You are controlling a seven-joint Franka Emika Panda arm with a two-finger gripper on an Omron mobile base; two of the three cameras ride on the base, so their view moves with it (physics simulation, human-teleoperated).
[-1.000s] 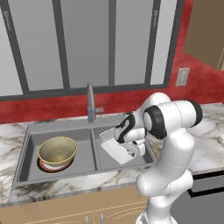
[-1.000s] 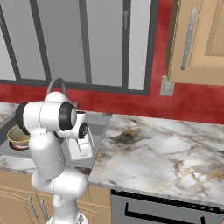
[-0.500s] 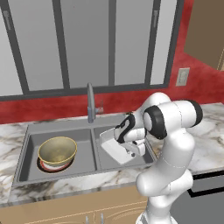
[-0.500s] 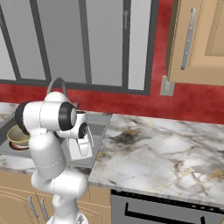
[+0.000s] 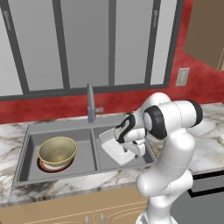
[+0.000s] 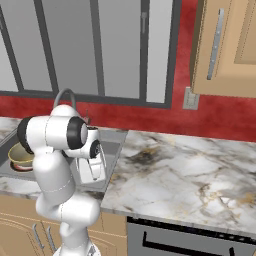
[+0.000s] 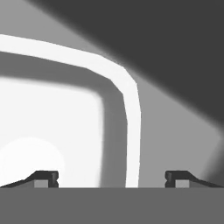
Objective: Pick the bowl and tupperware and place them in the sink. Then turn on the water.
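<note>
Two things of the task lie in the sink [image 5: 26,151] already. In the left base view the bowl [image 5: 57,151] sits in the left basin on a red-and-white plate [image 5: 47,166], and the tupperware [image 5: 114,148] lies tilted in the right basin, under the gripper [image 5: 130,148]. No water runs from the faucet [image 5: 91,103] — this step is left, I judge.

In the right base view the gripper [image 6: 93,170] hangs low over the right basin; the bowl [image 6: 19,154] shows at the far left.

In the hand view the fingertips [image 7: 43,177] stand wide apart on both sides of the tupperware [image 7: 57,127] wall without touching it — the tool is released.
</note>
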